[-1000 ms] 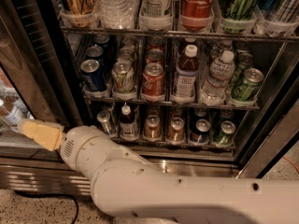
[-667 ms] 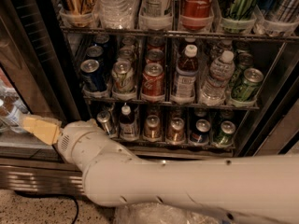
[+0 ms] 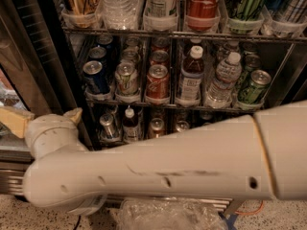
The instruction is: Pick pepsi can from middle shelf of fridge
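Note:
The pepsi can, dark blue with a silver top, stands at the front of the leftmost lane of the middle shelf in the fridge. More blue cans stand behind it. My gripper is at the lower left, outside the fridge, below and left of the pepsi can and apart from it. Its two tan fingertips show spread on either side of the white wrist, open and empty. My thick white arm crosses the bottom of the view and hides part of the lower shelf.
Next to the pepsi can stand a green-and-white can, a red cola can, small bottles and a green can. Cans and a clear bottle fill the rack above. A crumpled clear plastic bag lies on the floor.
The arm has swung up and towards the camera and now fills the lower view. The wrist has risen a little, and a second tan fingertip now shows to its right.

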`<state>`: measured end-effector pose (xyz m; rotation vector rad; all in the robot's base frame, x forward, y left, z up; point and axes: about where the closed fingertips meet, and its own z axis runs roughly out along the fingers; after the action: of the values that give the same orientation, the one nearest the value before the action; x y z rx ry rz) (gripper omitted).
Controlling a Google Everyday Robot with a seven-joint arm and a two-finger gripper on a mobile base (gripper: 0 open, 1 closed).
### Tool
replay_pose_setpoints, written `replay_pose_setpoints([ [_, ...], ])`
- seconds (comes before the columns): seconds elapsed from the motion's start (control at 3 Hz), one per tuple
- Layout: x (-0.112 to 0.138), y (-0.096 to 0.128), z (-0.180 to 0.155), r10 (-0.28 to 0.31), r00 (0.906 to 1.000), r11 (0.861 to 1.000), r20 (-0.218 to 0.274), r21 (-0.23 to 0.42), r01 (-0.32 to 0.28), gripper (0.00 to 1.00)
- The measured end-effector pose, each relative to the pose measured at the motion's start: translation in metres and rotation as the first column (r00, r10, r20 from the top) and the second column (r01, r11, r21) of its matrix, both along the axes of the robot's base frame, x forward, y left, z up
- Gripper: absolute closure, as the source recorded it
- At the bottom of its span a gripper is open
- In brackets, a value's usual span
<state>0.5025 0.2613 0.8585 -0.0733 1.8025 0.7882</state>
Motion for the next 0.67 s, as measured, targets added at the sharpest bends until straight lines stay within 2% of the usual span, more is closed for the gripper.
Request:
replay_pose_setpoints([
  [0.33, 0.0, 0.015, -0.009, -0.099, 0.9947, 0.993, -0.029, -0.062, 0.097, 0.0],
  [0.67, -0.006, -0.005, -0.043, -0.253, 0.9583, 0.965, -0.133, -0.099, 0.241, 0.0],
])
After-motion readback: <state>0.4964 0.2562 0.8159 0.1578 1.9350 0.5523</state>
